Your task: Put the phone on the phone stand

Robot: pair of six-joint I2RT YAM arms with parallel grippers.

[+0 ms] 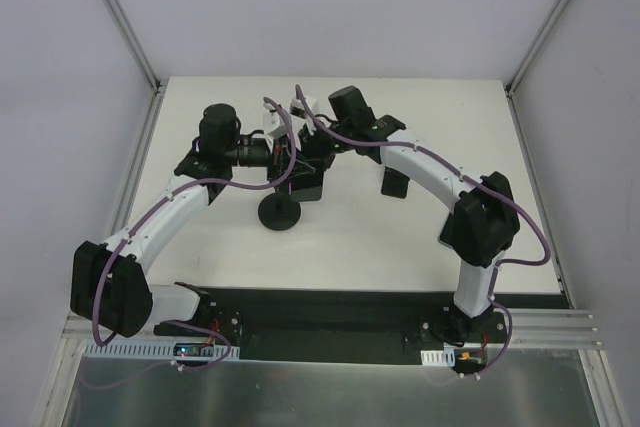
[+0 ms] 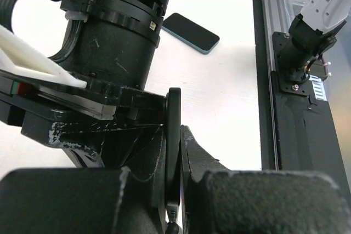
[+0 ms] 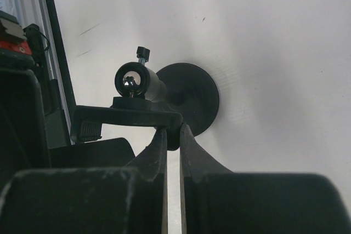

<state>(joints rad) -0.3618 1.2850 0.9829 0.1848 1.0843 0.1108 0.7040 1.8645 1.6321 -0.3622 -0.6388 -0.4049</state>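
Note:
The phone (image 2: 191, 31) is a dark slab with a teal edge. It lies flat on the white table and shows in the top view (image 1: 395, 184) beside the right arm. The phone stand (image 1: 281, 212) stands mid-table on its round black base (image 3: 192, 100), with post and ball joint (image 3: 131, 79) above. Its flat black holder (image 3: 129, 116) sits on top. My left gripper (image 2: 175, 135) is shut on the holder's thin plate (image 2: 173, 119). My right gripper (image 3: 173, 132) is shut on the holder's other end. Both grippers meet over the stand (image 1: 300, 162).
The black mounting plate (image 2: 285, 130) and the aluminium rail (image 2: 271, 4) run along the near table edge by the right arm's base (image 2: 307, 42). White walls enclose the table on the left, back and right.

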